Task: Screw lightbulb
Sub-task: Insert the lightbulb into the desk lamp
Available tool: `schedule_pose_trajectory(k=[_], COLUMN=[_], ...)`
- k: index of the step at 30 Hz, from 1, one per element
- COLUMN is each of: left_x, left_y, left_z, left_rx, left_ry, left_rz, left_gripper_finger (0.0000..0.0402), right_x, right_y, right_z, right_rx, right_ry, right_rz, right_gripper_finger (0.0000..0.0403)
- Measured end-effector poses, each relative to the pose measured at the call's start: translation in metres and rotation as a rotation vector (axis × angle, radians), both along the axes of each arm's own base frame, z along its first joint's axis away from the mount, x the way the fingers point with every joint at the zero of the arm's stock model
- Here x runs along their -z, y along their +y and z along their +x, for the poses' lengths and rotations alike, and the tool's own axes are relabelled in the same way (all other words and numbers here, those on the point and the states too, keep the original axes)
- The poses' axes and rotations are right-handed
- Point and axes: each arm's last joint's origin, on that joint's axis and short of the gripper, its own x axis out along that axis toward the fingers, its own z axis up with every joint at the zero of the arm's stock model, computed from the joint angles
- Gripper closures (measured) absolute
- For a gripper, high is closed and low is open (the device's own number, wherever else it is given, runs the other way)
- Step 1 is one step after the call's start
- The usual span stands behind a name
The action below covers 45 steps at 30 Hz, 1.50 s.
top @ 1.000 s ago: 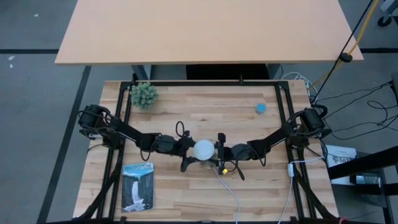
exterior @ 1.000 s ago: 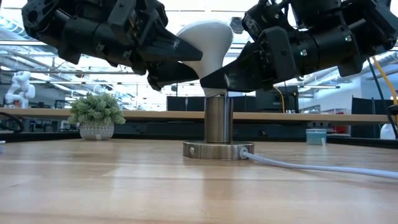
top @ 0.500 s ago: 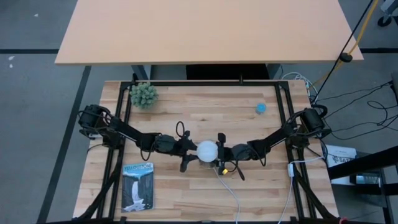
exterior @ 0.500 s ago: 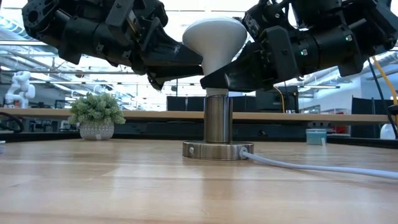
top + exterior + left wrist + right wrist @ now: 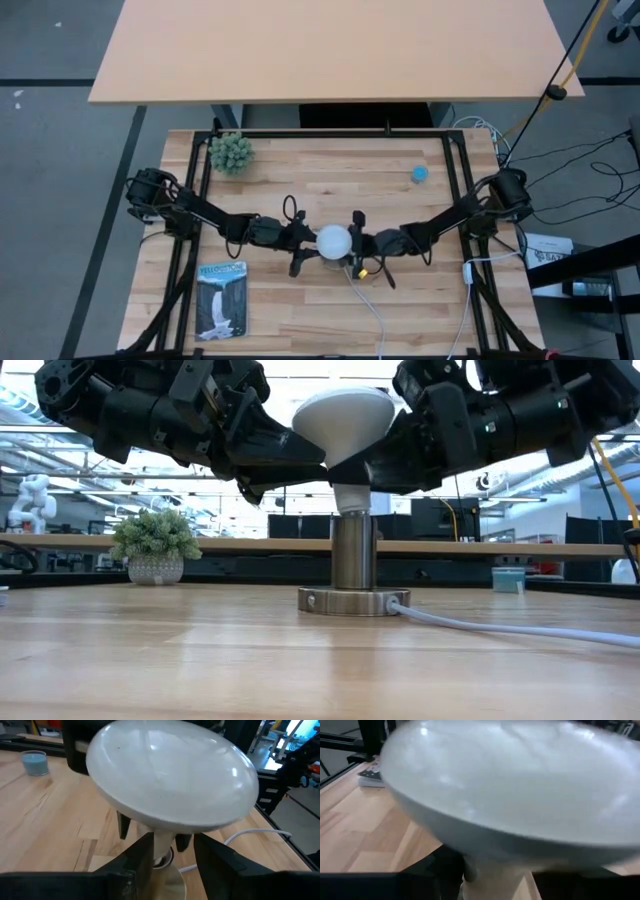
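Note:
The white lightbulb stands upright, dome up, with its narrow base in the top of the silvery socket post. The post rises from a round disc on the table. My left gripper comes in from the table's left and my right gripper from its right. Both are part open at the bulb under its dome. The bulb's screw base is hidden inside the socket. My left gripper has its two fingers part open beside the bulb's tapering neck, just under the dome. The fingers come in about level from the table's left. The bulb stands upright with its base in the socket. My right gripper has its two fingers on either side of the bulb's neck, under the dome. It comes in from the table's right, slanting slightly down. The dome hides most of the place of contact.
A white cord runs from the socket disc toward the table's near right. A small potted plant stands at the far left. A small blue object is at the far right and a booklet at the near left.
The bulb was tilted over the socket. It has been turned upright and its base has gone down onto the socket top. My right gripper has moved up a little, closer under the dome.

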Motion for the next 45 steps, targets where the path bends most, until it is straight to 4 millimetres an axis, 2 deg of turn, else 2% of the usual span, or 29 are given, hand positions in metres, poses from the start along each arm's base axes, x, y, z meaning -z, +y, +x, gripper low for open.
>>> schedule_pose_trajectory(k=[8, 18, 30, 38, 45], left_x=[0.0, -0.007, -0.005, -0.005, -0.003], left_y=[0.0, 0.0, 0.0, 0.005, 0.0], left_z=[0.0, 0.001, 0.001, 0.002, 0.001], left_rx=[0.0, -0.002, -0.002, -0.034, 0.002], left_ry=[0.0, -0.072, -0.049, -0.049, -0.029], left_rz=[0.0, -0.015, -0.01, -0.011, -0.04], left_gripper_finger=[0.0258, 0.0258, 0.0258, 0.0258, 0.0258], right_x=[0.001, 0.002, 0.009, 0.009, 0.008], right_y=[-0.002, -0.002, -0.002, 0.0, 0.0], right_z=[-0.006, -0.006, -0.008, -0.009, -0.008], right_rx=[0.015, 0.021, 0.044, 0.04, 0.04], right_ry=[0.095, 0.098, 0.163, 0.162, 0.152], right_rz=[0.035, 0.052, 0.09, 0.097, 0.094], right_gripper_finger=[0.0204, 0.0204, 0.0204, 0.0204, 0.0204])
